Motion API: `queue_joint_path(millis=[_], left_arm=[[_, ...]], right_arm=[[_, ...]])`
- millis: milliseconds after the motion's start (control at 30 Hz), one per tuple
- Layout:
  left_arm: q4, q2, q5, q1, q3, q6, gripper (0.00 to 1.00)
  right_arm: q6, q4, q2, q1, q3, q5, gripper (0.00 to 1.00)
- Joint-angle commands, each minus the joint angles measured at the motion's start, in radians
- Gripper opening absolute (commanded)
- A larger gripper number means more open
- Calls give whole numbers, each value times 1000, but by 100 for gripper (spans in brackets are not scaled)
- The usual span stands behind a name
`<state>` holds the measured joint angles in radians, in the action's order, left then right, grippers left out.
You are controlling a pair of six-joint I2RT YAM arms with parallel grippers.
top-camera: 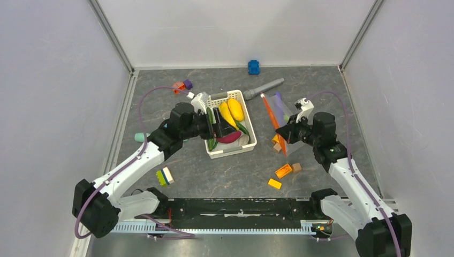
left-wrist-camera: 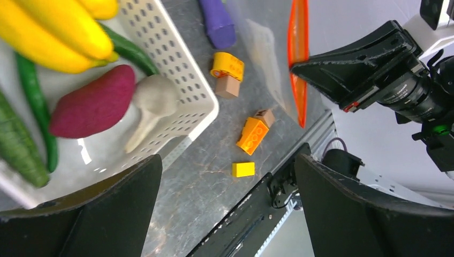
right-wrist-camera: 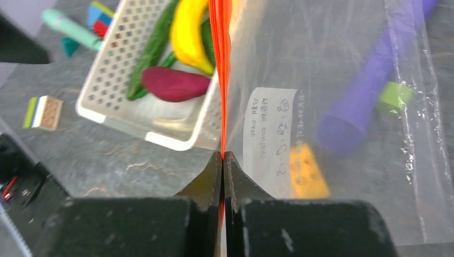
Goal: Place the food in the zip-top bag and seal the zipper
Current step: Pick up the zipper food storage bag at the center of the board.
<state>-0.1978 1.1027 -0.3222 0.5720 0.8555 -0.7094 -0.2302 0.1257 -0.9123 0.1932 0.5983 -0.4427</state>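
The food lies in a white slotted basket (top-camera: 231,152): yellow banana pieces (top-camera: 234,108), green cucumbers (left-wrist-camera: 32,85), a purple-red sweet potato (left-wrist-camera: 93,104) and a whitish piece (left-wrist-camera: 152,99). My left gripper (top-camera: 214,123) hangs open above the basket's left side, its jaws wide apart with nothing between them (left-wrist-camera: 227,160). To the right of the basket the clear zip-top bag (right-wrist-camera: 321,69) is lifted on edge. My right gripper (right-wrist-camera: 222,156) is shut on its orange-red zipper (right-wrist-camera: 220,64) near the middle. The zipper (top-camera: 270,115) runs away from the gripper (top-camera: 279,130) towards the back and the front.
A long purple cylinder (right-wrist-camera: 364,96) and an orange block (right-wrist-camera: 306,174) lie behind the bag. More orange and yellow blocks (top-camera: 284,170) sit in front of it. A grey tube (top-camera: 263,88) and a blue toy (top-camera: 254,67) lie at the back. A striped block (top-camera: 165,176) is front left.
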Motion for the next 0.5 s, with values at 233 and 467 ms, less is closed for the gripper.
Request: queue_joint_path(millis=[233, 467], left_arm=[[319, 147, 38, 163, 64, -150, 100], [339, 296, 127, 208, 152, -165, 100]], right_arm=[[-84, -101, 45, 158, -10, -33, 0], [-122, -162, 29, 192, -6, -32, 0]])
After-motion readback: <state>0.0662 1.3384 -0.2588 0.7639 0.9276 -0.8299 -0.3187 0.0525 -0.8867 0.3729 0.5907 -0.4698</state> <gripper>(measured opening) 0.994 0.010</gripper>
